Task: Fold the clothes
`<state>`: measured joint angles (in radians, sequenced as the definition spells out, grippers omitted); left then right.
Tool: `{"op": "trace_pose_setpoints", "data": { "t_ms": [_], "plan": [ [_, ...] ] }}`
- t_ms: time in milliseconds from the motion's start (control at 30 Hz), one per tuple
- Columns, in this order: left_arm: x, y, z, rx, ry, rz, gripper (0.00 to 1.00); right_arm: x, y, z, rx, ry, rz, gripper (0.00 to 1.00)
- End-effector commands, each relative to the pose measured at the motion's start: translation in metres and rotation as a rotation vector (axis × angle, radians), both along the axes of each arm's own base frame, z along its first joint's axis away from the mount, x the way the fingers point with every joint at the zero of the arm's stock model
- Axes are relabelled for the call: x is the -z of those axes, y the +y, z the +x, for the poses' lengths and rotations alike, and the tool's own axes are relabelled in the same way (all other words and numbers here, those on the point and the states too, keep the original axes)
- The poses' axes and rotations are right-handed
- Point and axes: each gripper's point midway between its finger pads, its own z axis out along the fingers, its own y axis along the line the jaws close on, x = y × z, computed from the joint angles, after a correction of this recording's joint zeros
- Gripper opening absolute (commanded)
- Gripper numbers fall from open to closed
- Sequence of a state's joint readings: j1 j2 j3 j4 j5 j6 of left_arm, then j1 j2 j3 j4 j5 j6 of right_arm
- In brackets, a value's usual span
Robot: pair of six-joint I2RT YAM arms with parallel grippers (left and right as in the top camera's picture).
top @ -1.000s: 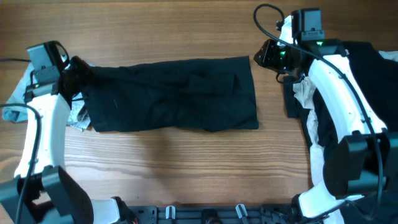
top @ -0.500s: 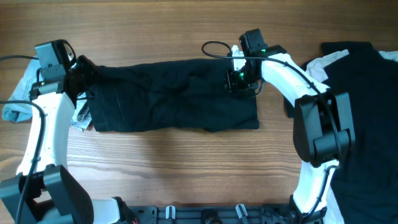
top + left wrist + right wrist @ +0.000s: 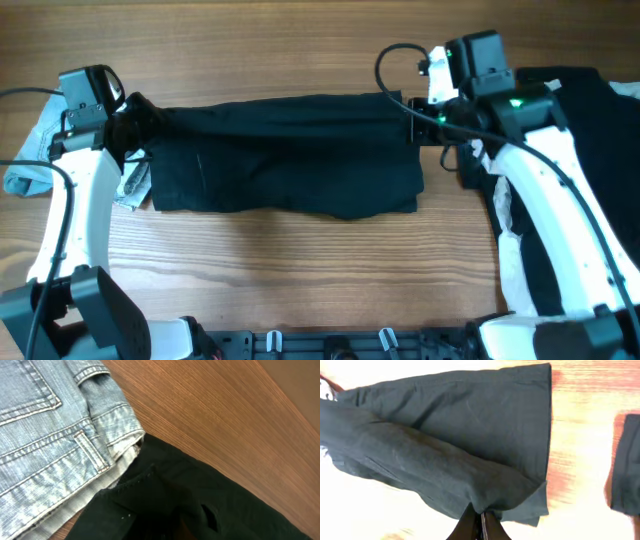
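Note:
The black shorts (image 3: 290,160) lie lengthwise across the middle of the table. Their upper layer is pulled into a taut ridge between my two grippers. My left gripper (image 3: 138,118) is at the shorts' left end, shut on the fabric. In the left wrist view the black cloth (image 3: 210,510) covers the fingers. My right gripper (image 3: 410,118) is at the upper right corner. In the right wrist view its fingers (image 3: 481,522) are shut on a lifted fold of the shorts (image 3: 445,435). A heap of black and off-white garments (image 3: 570,150) lies at the right.
Light blue jeans (image 3: 30,150) lie at the left edge, next to the shorts, and fill the upper left of the left wrist view (image 3: 45,435). A grey patterned cloth (image 3: 130,185) peeks out under the shorts' left end. Bare wood lies in front of and behind the shorts.
My right gripper moved from beside the shorts' upper right corner onto the shorts, closed on their right end and pulled it right. The upper layer is now stretched taut. My left gripper stayed put.

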<state>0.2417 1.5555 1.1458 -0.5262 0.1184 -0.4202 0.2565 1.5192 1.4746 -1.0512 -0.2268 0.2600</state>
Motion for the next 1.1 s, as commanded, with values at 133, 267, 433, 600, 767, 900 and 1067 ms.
{"op": "trace_pose_setpoints", "data": {
  "t_ms": [133, 267, 433, 600, 767, 900, 1067],
  "plan": [
    [-0.019, 0.004, 0.006, 0.037, -0.052, 0.070, 0.07, 0.044, -0.007, 0.032, 0.134, 0.074, -0.047, 0.04],
    [0.002, -0.004, 0.022, 0.075, -0.038, 0.078, 0.16, 0.100, 0.000, 0.078, 0.179, 0.083, -0.045, 0.07],
    [0.031, -0.017, 0.021, 0.132, 0.043, 0.080, 0.83, 0.117, -0.048, 0.086, 0.267, 0.127, -0.073, 0.75],
    [0.049, -0.023, -0.016, 0.137, 0.203, 0.037, 0.81, 0.153, -0.053, 0.032, 0.129, 0.363, -0.081, 0.70],
    [0.061, -0.032, -0.046, 0.150, 0.333, -0.010, 0.76, 0.203, -0.024, -0.011, 0.049, 0.487, 0.066, 0.67],
    [0.063, -0.037, -0.053, 0.160, 0.361, -0.037, 0.76, 0.203, -0.002, -0.015, -0.041, 0.465, 0.189, 0.22],
    [0.064, -0.037, -0.057, 0.181, 0.373, -0.030, 0.79, 0.186, -0.104, 0.005, 0.330, 0.423, -0.231, 0.04]
  ]
}}
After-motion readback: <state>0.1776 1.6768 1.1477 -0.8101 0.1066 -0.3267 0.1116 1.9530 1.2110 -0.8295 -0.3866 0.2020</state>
